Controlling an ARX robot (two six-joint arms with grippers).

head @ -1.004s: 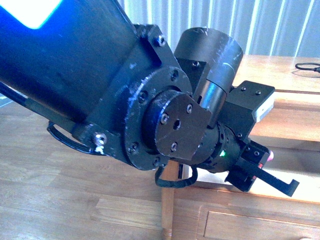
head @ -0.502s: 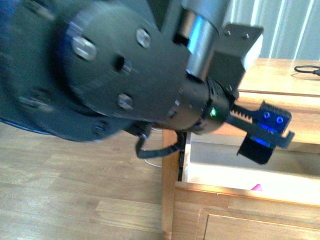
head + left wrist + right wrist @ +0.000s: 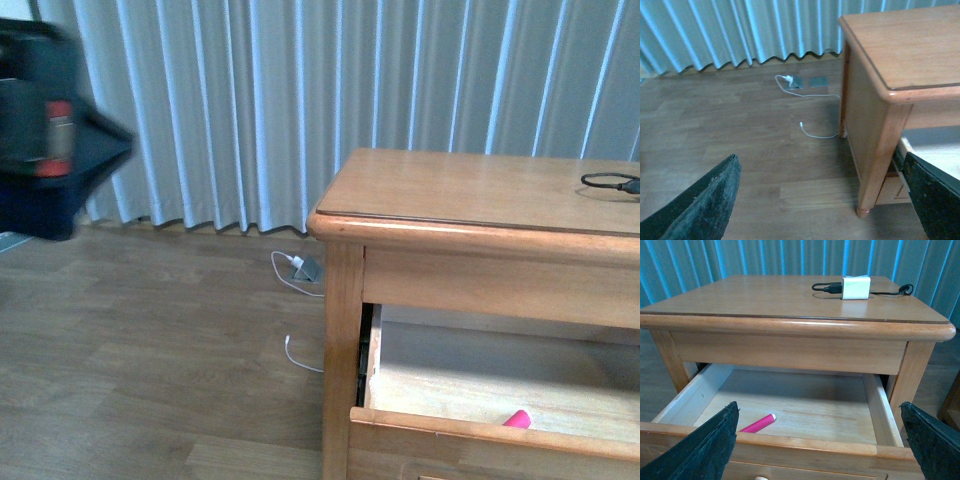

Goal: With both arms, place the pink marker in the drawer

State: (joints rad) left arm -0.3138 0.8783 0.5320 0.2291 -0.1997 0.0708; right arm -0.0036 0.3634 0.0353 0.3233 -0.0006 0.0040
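Observation:
The drawer of the wooden chest stands pulled open. The pink marker lies loose on the drawer's floor near its front left; in the front view only the marker's tip shows above the drawer front. My right gripper is open and empty, hovering in front of the drawer with its fingers wide apart. My left gripper is open and empty, out over the floor beside the chest's corner leg. The left arm is a dark blur at the front view's far left.
A white charger block with a black cable lies on the chest top. A white cable and plug lie on the wood floor by the curtain. A second drawer's knob shows below.
The left arm, which filled the front view with its gripper over the open drawer, has swung away to the far left. The pink marker now lies in the drawer.

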